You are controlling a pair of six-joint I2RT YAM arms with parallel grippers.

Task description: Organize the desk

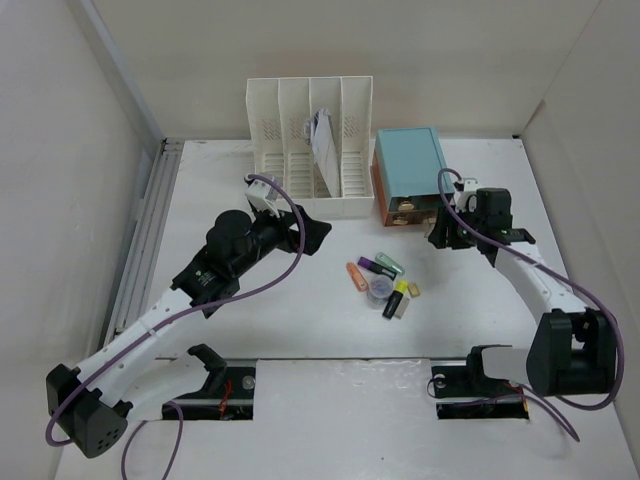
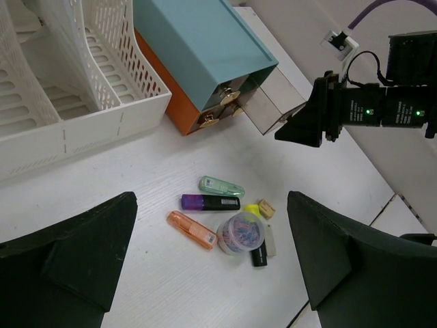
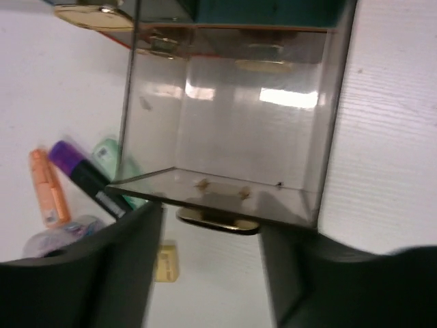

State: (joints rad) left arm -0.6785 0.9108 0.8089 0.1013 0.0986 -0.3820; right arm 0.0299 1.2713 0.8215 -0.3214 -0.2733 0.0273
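The white desk (image 1: pixel 300 320) holds a heap of small stationery (image 1: pixel 383 280): an orange highlighter (image 2: pixel 192 229), a purple one (image 2: pixel 210 202), a green one (image 2: pixel 221 186), a clear tub of paper clips (image 2: pixel 241 232), a yellow-capped black marker (image 2: pixel 257 254) and a small tan piece (image 2: pixel 265 208). My left gripper (image 2: pixel 212 273) is open and empty above and left of the heap; it also shows in the top view (image 1: pixel 312 232). My right gripper (image 3: pixel 212 273) is open, its fingers on either side of the gold handle (image 3: pixel 217 220) of a pulled-out smoky clear drawer (image 3: pixel 225 116), which is empty.
The drawer belongs to a teal drawer box (image 1: pixel 410 165) on an orange base at the back right. A white slotted file rack (image 1: pixel 300 130) with a paper in it stands at the back. A grey rail (image 1: pixel 145 240) runs along the left edge. White walls surround the desk.
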